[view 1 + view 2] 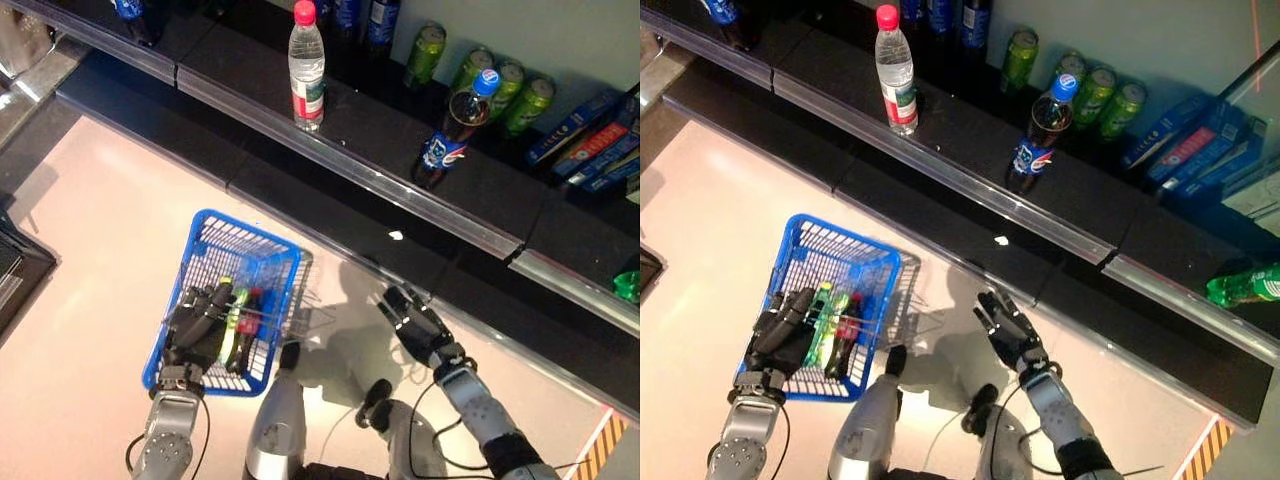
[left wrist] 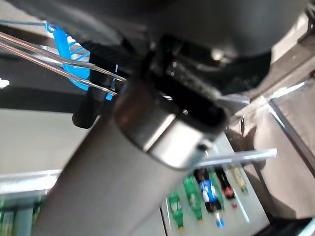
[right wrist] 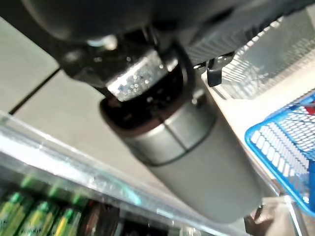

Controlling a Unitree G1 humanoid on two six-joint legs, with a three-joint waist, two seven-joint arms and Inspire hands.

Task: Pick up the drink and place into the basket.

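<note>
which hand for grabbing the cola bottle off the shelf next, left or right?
Right, probably. The right hand is open, empty and nearest the cola bottle; the left hand is occupied holding the blue basket by its handle.

Left robot hand [image 1: 200, 328]: dark, fingers curled, arm lowered. Right robot hand [image 1: 418, 325]: dark, fingers straight, spread, holding nothing.

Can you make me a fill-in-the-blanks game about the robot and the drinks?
The basket is colored ___.
The water bottle on the shelf has a ___ cap.
The left hand is holding the ___.
The right hand is holding ___.

Missing words: blue; red; basket; nothing
</note>
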